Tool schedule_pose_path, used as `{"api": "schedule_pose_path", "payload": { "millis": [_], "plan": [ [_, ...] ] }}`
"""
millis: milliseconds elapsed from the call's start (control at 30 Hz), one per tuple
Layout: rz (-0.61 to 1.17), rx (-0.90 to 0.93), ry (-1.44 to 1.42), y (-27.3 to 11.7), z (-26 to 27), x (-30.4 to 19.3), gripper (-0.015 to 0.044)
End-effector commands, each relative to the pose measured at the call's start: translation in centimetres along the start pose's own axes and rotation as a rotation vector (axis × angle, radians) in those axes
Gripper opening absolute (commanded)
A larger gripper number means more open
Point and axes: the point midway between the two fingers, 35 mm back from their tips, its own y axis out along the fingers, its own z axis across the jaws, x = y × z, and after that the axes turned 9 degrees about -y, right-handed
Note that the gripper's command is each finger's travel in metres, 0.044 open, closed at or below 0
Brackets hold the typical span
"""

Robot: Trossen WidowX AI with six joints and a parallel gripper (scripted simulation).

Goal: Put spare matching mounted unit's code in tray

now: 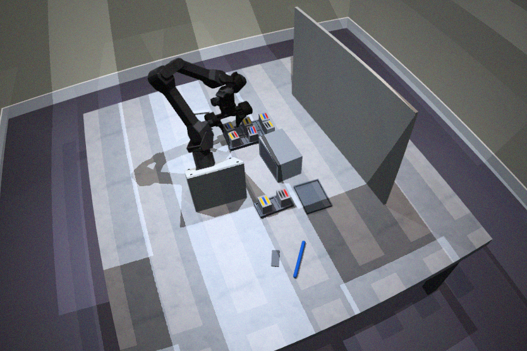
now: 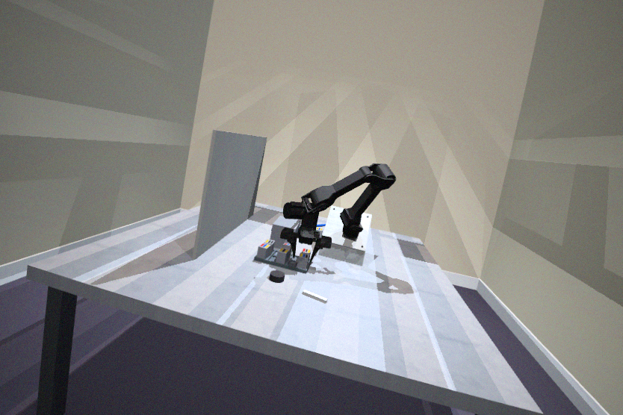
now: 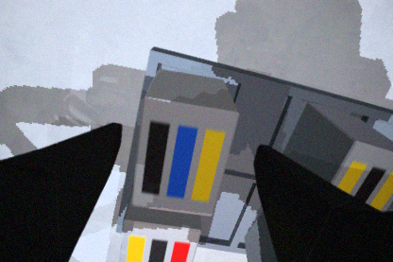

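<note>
Six coded spare blocks [image 1: 251, 131] are counted on the larger dark rack [image 1: 239, 145], and two more blocks [image 1: 263, 202] on the smaller rack [image 1: 263, 211]: eight blocks and two racks. One flat tray [image 1: 312, 196], one large grey box [image 1: 285, 153], one upright panel [image 1: 347, 96], one blue stick [image 1: 299, 258], one small grey plate [image 1: 275, 257], one black disc [image 2: 276, 276] and one white bar [image 2: 314, 295] are seen.
</note>
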Motion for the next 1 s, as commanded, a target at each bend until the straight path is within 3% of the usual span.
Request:
{"api": "schedule_pose_path", "payload": {
  "millis": [0,433,600,867,967],
  "plan": [
    [0.002,-0.002,0.003,0.7,0.1,0.0,0.0300],
    [-0.002,-0.004,0.005,1.8,0.3,0.1,0.0300],
    [-0.005,0.000,0.002,1.7,0.4,0.1,0.0169],
    [-0.005,0.000,0.002,1.7,0.4,0.1,0.0115],
    [-0.005,0.000,0.002,1.7,0.4,0.1,0.0037]
  ]
}}
